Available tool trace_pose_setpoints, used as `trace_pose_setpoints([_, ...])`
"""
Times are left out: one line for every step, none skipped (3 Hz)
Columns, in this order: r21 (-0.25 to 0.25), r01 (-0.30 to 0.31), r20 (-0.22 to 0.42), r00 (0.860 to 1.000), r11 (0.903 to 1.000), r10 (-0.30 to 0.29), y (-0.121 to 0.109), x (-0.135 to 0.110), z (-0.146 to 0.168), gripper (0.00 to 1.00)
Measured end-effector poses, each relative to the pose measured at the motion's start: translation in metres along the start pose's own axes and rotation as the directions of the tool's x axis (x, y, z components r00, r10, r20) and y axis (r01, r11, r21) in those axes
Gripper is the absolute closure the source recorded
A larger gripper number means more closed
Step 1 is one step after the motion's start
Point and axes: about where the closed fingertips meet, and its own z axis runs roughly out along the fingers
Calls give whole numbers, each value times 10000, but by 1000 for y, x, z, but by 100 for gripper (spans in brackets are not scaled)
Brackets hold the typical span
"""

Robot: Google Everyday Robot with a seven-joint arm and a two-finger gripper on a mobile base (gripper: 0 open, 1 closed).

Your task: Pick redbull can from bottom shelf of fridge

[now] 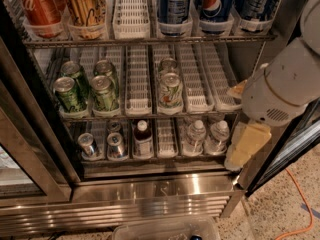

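Nearest the camera, at the bottom edge, lies the rim of a clear plastic bin (165, 229). On the speckled floor to the right, an orange cable (296, 200) runs out of view. Just beyond stands the fridge (150, 196) with its ribbed steel base, and its dark-framed glass door (30, 134) stands at the right.

The gripper (241, 155), a pale yellowish piece below the bulky white arm (285, 89), hangs at the right front corner of the fridge, level with the bottom shelf (165, 140). It touches no can or bottle. Whether it is spread or clenched I cannot tell, and nothing shows in its grasp.

On the bottom shelf, in the white slotted lanes, the redbull can (116, 145) stands upright towards the left, well apart from the gripper. A second slim can (87, 144) stands just to its left. To the right of the redbull can is a brown bottle (143, 139) with a white cap, then an empty-looking lane, then two water bottles (195, 135), the nearest things to the gripper.

On the rack above, four green cans (67, 94) stand in two lanes at the left and two paler cans (171, 89) in a middle lane. Farthest up, a red can (37, 6), a gold can (85, 4) and blue Pepsi cans (217, 1) line the top rack.
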Motion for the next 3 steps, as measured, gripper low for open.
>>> trace_pose_setpoints([-1371, 299, 1031, 9945, 9901, -157, 47, -12, 44, 0])
trace_pose_setpoints([-3023, 961, 2608, 9653, 9484, -147, 107, -44, 87, 0])
trace_pose_setpoints([-3989, 1815, 4090, 9125, 8989, -27, 147, -85, 105, 0])
